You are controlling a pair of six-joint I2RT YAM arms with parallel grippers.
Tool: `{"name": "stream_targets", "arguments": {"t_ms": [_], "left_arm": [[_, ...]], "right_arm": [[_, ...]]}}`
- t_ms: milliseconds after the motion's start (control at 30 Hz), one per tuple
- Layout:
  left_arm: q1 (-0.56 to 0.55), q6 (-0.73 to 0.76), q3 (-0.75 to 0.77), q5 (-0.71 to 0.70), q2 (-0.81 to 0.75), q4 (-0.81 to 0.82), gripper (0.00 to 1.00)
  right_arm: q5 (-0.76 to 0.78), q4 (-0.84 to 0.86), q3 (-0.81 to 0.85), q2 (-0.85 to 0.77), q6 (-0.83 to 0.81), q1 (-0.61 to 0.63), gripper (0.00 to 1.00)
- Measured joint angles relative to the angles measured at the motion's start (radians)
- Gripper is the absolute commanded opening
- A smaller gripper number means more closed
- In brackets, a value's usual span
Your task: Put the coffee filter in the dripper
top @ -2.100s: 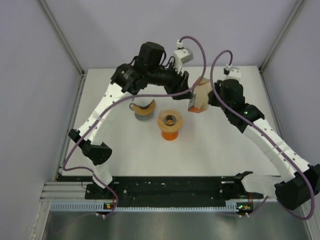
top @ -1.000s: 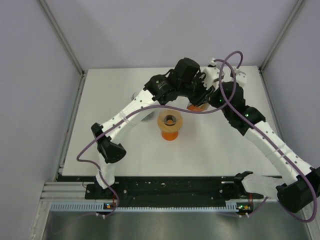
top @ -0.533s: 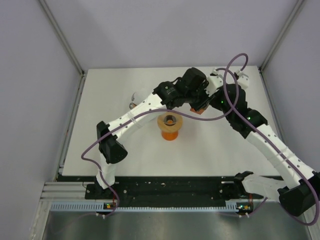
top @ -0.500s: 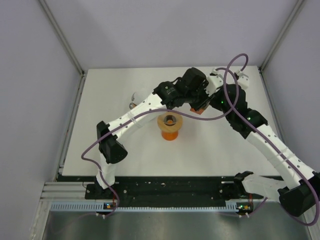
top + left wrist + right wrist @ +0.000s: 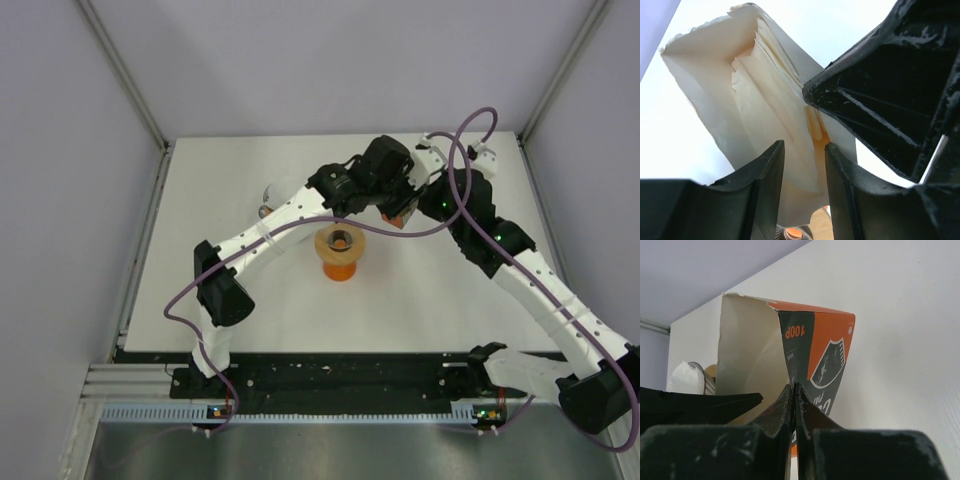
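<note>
1. Top external view: your two arms meet over the far right part of the bench [image 5: 250,300]. Between their wrists only an orange corner of the filter box [image 5: 398,218] shows.
2. The orange dripper [image 5: 338,250] stands upright near the middle of the bench. It is a little nearer to you than the box and to its left, and the two are apart. Its mouth faces up, with the dark hole at its bottom in plain sight.
3. In the left wrist view, your left fingers [image 5: 765,175] stand apart with a clear gap between them.
4. The cream coffee filters [image 5: 775,95] sit as a stack inside the torn-open box, leaning on its pale inner wall. The lower end of the stack runs down in line with the gap between the left fingers. You cannot tell from here whether either finger touches the paper.
5. In that same view a black wedge comes in from the right, and its tip rests at the box wall just beside the stack.
6. In the right wrist view, your right fingers [image 5: 775,415] are pressed together and clamped on the near edge of the box wall.
7. The box shows an orange-and-black printed face marked "100P", which reads upside down. Its ragged open end points toward the camera.
8. The filters are in the box, not in the dripper. Whether the box rests on the bench cannot be told.
</note>
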Motion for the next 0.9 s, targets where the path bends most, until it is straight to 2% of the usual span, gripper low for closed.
{"name": "stream_targets", "arguments": {"t_ms": [100, 167, 300, 633, 900], "left_arm": [[0.001, 0.000, -0.008, -0.006, 0.000, 0.004, 0.36], [0.001, -0.001, -0.007, -0.012, 0.004, 0.003, 0.26], [0.003, 0.001, -0.003, -0.016, 0.017, 0.003, 0.00], [0.012, -0.009, 0.055, -0.003, 0.021, -0.070, 0.00], [0.037, -0.031, 0.154, 0.089, 0.011, -0.111, 0.00]], "right_arm": [[-0.008, -0.001, -0.003, 0.000, 0.001, 0.000, 0.00], [-0.014, 0.001, -0.006, 0.000, 0.002, 0.000, 0.00], [-0.021, -0.002, -0.016, 0.000, 0.004, 0.000, 0.00], [-0.027, 0.024, -0.027, -0.009, -0.001, 0.000, 0.00], [-0.019, 0.042, -0.041, -0.013, -0.004, 0.000, 0.00]]}}
